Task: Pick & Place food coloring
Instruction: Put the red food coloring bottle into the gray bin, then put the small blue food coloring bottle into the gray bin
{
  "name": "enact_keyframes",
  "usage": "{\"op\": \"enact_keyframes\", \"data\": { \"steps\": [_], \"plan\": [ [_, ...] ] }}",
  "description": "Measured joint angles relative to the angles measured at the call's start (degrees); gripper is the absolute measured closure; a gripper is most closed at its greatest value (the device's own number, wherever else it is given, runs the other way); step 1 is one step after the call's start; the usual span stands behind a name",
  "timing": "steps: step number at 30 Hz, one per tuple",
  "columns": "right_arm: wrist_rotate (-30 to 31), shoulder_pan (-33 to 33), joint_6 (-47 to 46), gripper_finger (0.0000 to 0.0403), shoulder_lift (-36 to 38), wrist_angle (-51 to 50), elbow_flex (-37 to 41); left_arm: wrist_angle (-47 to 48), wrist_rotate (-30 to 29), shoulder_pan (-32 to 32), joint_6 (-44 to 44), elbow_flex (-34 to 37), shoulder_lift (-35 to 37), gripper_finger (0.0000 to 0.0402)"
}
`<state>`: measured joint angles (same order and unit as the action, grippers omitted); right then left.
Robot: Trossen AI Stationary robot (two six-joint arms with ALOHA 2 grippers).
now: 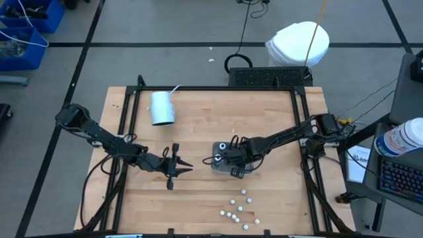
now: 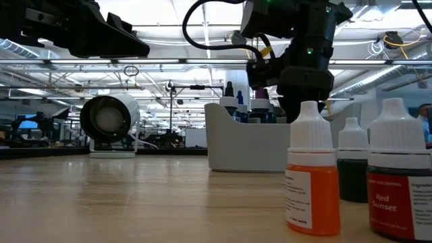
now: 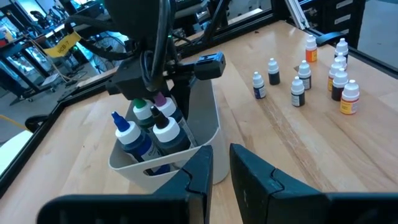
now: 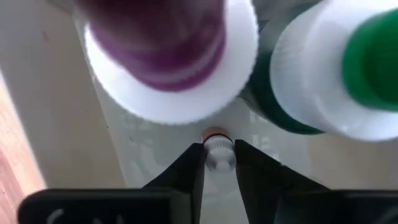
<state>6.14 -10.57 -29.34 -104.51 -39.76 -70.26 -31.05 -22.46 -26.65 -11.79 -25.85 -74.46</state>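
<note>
Food coloring bottles [image 3: 149,127]: several stand in the tray [image 3: 205,134]; about ten [image 1: 238,210] wait on the table [image 1: 264,125]. Right hand [image 4: 219,163] pinches a small bottle [image 4: 217,149] inside the tray. Left hand [image 3: 221,171] nearly clenched, empty.

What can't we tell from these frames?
- Right gripper grip: in the right wrist view a small bottle sits between the fingers; contact unclear.
- Tray contents: the right arm hides part in the left wrist view; the wall hides bottle bodies in the low view.
- Loose bottles: too small in the high view to read colours.
</note>
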Motion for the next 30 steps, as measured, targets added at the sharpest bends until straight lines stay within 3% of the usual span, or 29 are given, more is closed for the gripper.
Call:
{"op": "enact_keyframes", "data": {
  "steps": [15, 24, 30],
  "plan": [
    [-0.43, -0.04, -3.18, 0.0251, 2.06, 0.56, 0.15, -0.02, 0.0, 0.0, 0.39, 0.0, 0.0, 0.0339],
    [1.72, -1.14, -3.23, 0.0256, 9.73, 0.13, 0.15, 0.0, -0.02, 0.0, -0.08, 0.0, 0.0, 0.0339],
    [7.21, -4.45, -2.01, 0.0263, 15.34, 0.45, 0.14, 0.0, -0.11, 0.0, -1.03, 0.0, 0.0, 0.0339]
  ]
}}
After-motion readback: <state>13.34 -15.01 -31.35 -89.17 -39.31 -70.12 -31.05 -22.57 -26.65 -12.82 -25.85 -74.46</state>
